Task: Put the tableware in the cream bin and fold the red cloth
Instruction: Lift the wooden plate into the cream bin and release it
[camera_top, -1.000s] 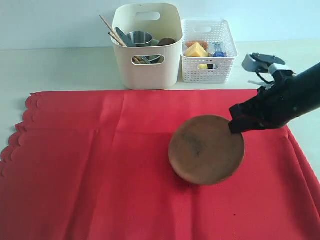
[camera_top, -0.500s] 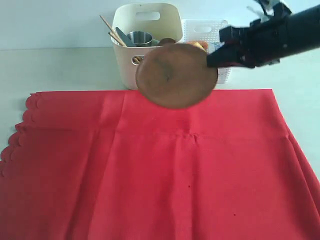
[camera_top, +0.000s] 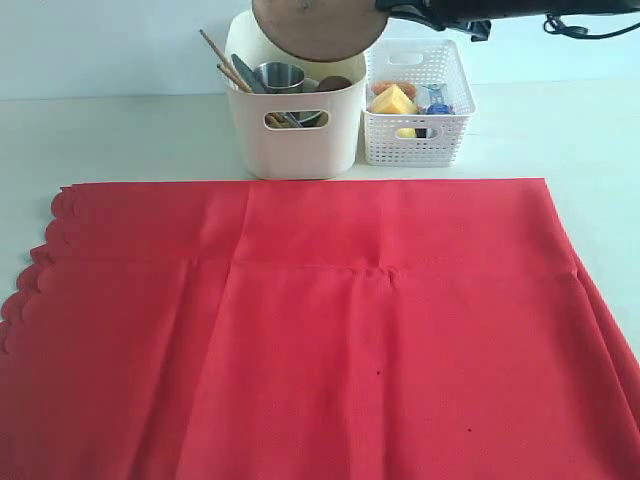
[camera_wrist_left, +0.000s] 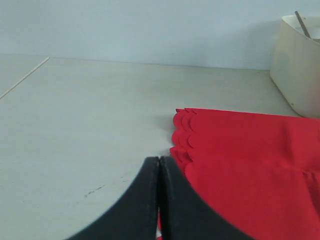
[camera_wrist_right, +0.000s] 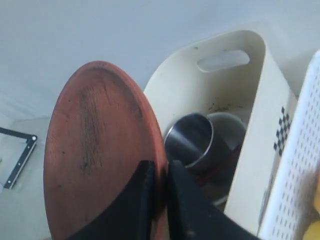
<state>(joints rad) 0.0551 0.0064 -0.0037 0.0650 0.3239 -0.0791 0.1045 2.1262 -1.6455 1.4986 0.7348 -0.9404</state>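
Round brown wooden plate: raised above the cream bin mouth, rim pinched in right gripper. Bin upright just beyond cloth's far edge; holds steel cup, steel knife, and wooden chopsticks leaning out over the rim. Red cloth: spread flat, unfolded, faint creases, scalloped edge on the exterior view's left.

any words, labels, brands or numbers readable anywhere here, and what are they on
No text can be read in any view.
blue packet in the white lattice basket: some print, too small and blurred to read.
checker patch by that basket's wall, right wrist view: a black-and-white pattern, no letters.
cream bin, wooden plate, red cloth: no writing visible.
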